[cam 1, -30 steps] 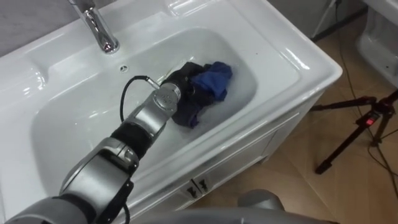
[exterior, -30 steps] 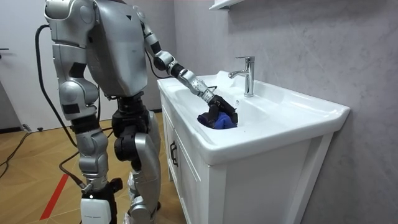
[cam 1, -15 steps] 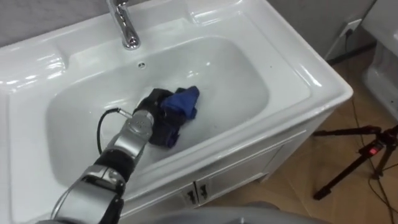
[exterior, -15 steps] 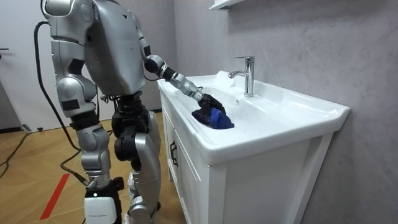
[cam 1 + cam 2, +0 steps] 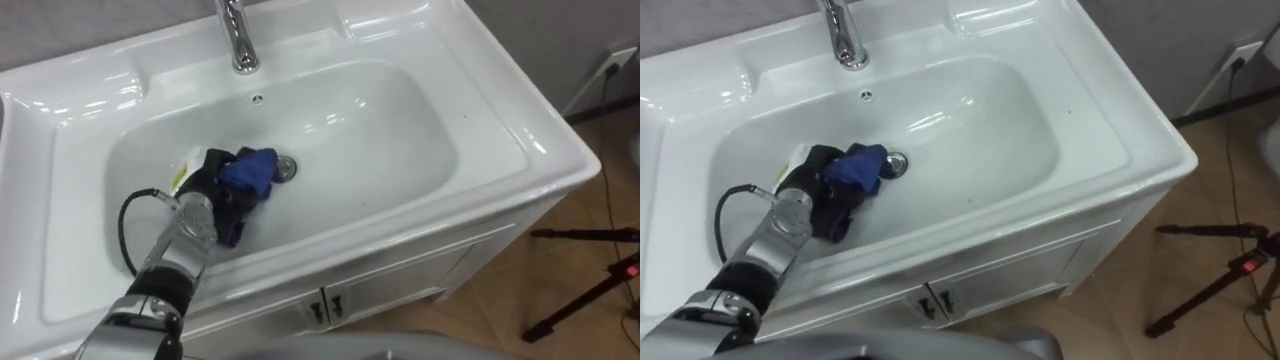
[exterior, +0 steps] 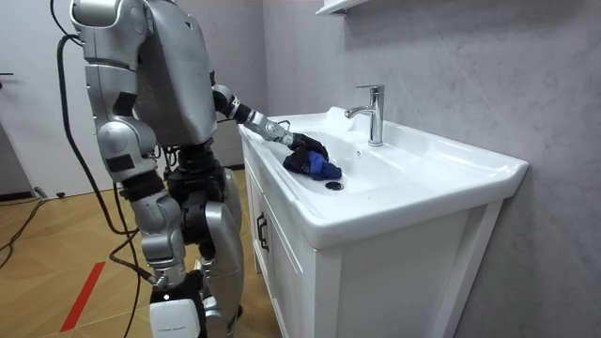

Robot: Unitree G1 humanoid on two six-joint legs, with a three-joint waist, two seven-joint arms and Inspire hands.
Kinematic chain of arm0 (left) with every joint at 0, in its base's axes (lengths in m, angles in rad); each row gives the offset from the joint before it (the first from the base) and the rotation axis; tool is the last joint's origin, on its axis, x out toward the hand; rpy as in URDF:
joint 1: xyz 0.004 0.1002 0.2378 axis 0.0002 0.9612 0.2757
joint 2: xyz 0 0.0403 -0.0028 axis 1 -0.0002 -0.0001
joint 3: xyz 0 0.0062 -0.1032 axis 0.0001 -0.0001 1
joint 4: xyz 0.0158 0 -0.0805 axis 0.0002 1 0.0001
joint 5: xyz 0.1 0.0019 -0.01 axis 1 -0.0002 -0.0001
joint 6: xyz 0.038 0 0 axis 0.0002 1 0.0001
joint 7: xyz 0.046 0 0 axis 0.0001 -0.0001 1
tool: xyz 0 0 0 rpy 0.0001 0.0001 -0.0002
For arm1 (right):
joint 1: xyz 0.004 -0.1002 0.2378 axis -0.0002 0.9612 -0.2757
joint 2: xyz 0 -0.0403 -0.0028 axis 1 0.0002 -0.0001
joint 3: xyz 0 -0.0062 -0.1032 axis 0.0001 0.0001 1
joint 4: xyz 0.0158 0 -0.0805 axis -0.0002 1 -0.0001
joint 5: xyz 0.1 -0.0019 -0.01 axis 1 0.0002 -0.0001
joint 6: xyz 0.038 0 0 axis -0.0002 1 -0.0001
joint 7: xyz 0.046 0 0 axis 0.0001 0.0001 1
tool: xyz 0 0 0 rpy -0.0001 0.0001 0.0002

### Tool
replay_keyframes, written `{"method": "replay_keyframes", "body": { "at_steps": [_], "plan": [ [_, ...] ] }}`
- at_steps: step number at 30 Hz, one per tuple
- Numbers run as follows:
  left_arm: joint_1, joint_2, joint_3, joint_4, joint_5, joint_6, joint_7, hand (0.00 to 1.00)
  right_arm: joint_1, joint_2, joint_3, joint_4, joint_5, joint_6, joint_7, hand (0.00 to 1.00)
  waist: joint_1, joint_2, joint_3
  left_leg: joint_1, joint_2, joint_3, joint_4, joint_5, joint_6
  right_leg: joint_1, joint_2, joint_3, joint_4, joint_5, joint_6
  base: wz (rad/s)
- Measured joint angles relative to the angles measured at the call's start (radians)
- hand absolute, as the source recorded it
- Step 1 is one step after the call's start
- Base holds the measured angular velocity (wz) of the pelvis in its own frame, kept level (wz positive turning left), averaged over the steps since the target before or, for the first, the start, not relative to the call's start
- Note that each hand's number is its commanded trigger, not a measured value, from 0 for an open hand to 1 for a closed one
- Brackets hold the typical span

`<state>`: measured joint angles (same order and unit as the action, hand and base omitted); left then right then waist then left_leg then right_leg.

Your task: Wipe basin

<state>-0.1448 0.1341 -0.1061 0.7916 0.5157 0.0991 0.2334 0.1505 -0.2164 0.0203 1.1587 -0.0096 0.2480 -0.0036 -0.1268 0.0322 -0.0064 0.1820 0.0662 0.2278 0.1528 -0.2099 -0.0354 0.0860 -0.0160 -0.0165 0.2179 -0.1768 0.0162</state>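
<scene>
Left hand (image 5: 208,182): reaches into the bowl from its left end, just left of the drain (image 5: 286,167). The palm faces down and the dark fingers (image 5: 222,166) are curled onto the cloth, gripping it against the bowl's floor.
Cloth (image 5: 248,170): a bunched rag, bright blue on top with darker folds beneath. It lies under and ahead of the fingers. The blue wad bulges out past the fingertips toward the drain, and its edge comes right up to the drain's left rim. A dark fold hangs from the hand on the side toward the basin's front rim.
Drain: a round metal ring in the floor of the bowl, uncovered, immediately right of the cloth.
Tap (image 5: 237,40): a chrome column on the back ledge, behind the drain and slightly left of it.
Overflow hole (image 5: 257,98): a small opening in the back wall, between the tap and the drain.
Basin (image 5: 500,110): white and glossy, and its wide bowl stretches well to the right of the drain.
Cabinet doors (image 5: 400,285): white, below the front rim, with small metal handles forward of the drain.
Tripod (image 5: 590,290): black legs on the wooden floor, far right of the drain.
Robot: in the room view it stands at the cabinet's front, with its left arm stretched out over the rim.
</scene>
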Motion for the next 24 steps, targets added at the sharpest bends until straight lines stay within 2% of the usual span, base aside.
{"method": "replay_keyframes", "body": {
  "at_steps": [5,8,12,18,24],
  "plan": [
    [0.032,0.009,0.034,-0.019,0.001,0.000,0.043,1.00,-0.009,0.000,-0.006,0.000,0.002,-0.010,-0.009,0.00,0.007,0.002,-0.0010,0.011,0.001,-0.001,-0.002,0.000,0.000,0.018,0.001,0.001,-0.013,0.000,-0.001,-0.01],
    [0.060,0.020,0.074,-0.050,0.027,0.000,0.048,1.00,-0.012,0.000,-0.008,0.001,-0.020,-0.009,-0.008,0.00,0.030,0.003,-0.0008,0.018,0.001,-0.005,-0.002,0.000,0.000,0.018,0.001,0.002,-0.013,-0.002,-0.003,-0.01],
    [0.079,0.023,0.076,-0.096,0.069,0.000,0.053,1.00,-0.024,0.000,-0.045,0.001,-0.049,-0.010,-0.008,0.00,0.043,0.002,-0.0011,0.009,0.002,-0.022,-0.002,0.000,-0.001,0.013,0.002,-0.014,-0.012,-0.007,-0.004,0.12],
    [0.122,0.023,0.077,-0.147,0.070,0.001,0.079,1.00,-0.026,0.001,-0.045,-0.001,-0.049,-0.017,-0.007,0.00,0.046,0.003,-0.0040,0.005,0.009,-0.029,0.000,0.001,-0.002,0.013,0.008,-0.014,-0.014,-0.005,-0.010,-0.01],
    [0.154,0.023,0.073,-0.212,0.071,0.020,0.093,1.00,-0.029,0.003,-0.044,-0.008,-0.048,-0.036,-0.024,0.00,0.045,0.010,-0.0085,-0.001,0.008,-0.041,0.001,0.001,-0.002,0.018,0.007,-0.019,-0.019,-0.005,-0.011,0.01]
  ]
}}
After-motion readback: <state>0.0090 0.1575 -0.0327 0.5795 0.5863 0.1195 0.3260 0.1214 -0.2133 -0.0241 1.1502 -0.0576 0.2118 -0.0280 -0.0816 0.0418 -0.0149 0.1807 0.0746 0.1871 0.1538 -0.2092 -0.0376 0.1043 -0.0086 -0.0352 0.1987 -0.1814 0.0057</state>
